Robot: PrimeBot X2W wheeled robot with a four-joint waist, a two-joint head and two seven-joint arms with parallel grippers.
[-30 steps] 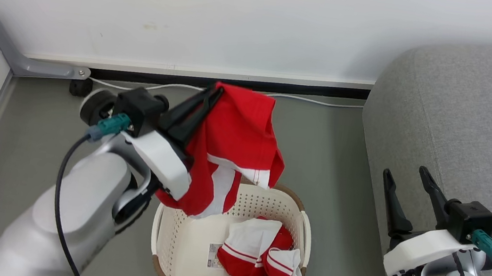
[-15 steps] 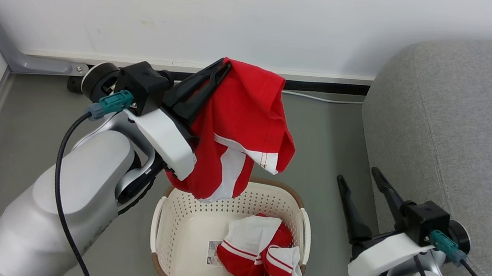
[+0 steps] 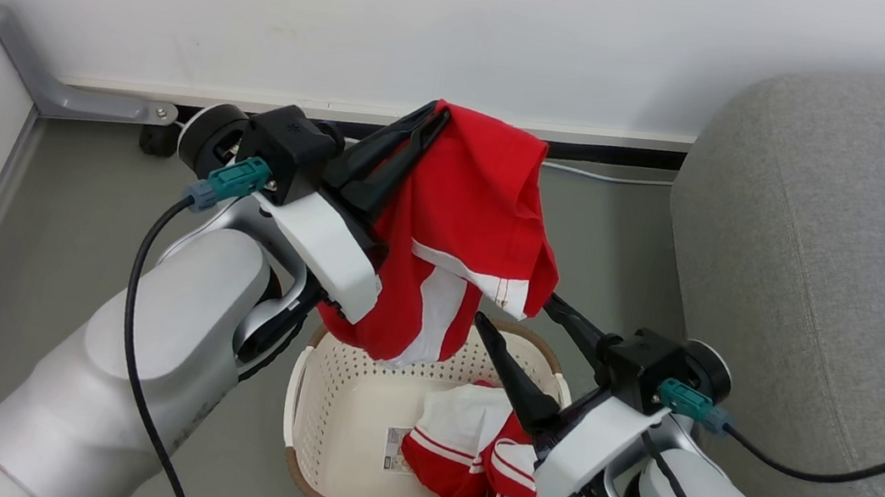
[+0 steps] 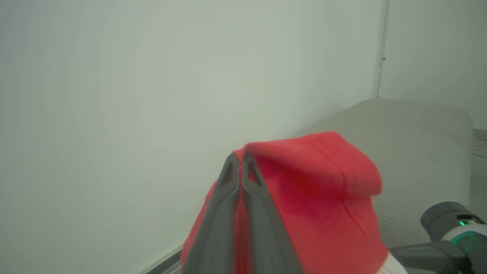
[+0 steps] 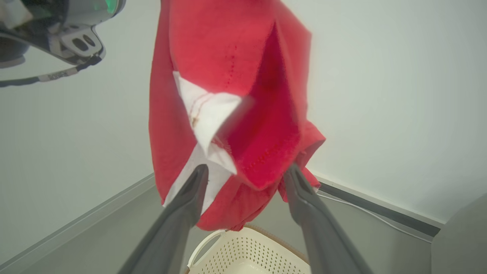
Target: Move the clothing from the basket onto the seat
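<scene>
My left gripper is shut on the top of a red garment with white panels, which hangs above the cream basket. The left wrist view shows the closed fingertips pinching the red cloth. My right gripper is open, its tips just under the garment's lower right edge. In the right wrist view the spread gripper flanks the hanging garment's lower end above the basket. More red-and-white clothing lies in the basket's right half. The grey seat stands on the right.
A white wall with a dark baseboard and a white cable runs behind the basket. A grey bracket and a white panel sit at the left. Grey floor surrounds the basket. The seat's edge lies close to my right arm.
My right gripper has swung left from beside the seat to over the basket, up to the hanging garment's lower edge. The left gripper has raised the garment a little.
</scene>
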